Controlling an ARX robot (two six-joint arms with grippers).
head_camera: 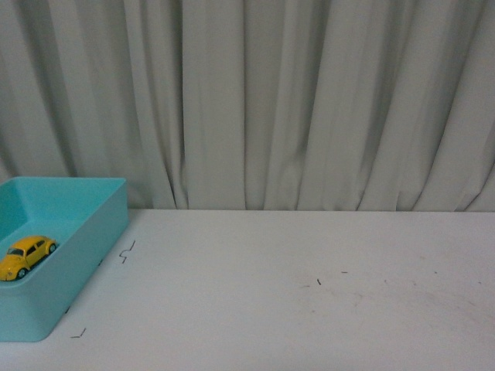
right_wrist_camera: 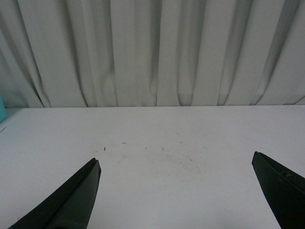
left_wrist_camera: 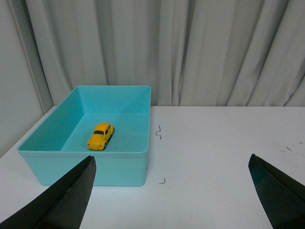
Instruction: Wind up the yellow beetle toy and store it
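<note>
Yellow beetle toy (left_wrist_camera: 100,136) sits inside the teal bin (left_wrist_camera: 83,168); both end effectors spread wide, holding nothing, their bodies cropped.

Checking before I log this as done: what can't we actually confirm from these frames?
- Teal bin: front view's left edge cuts it off.
- Yellow beetle toy: too small to show any winding mechanism or whether it was wound.
- Left gripper, right gripper: only fingertips show, wide apart, in wrist views; arms absent from front view.
</note>
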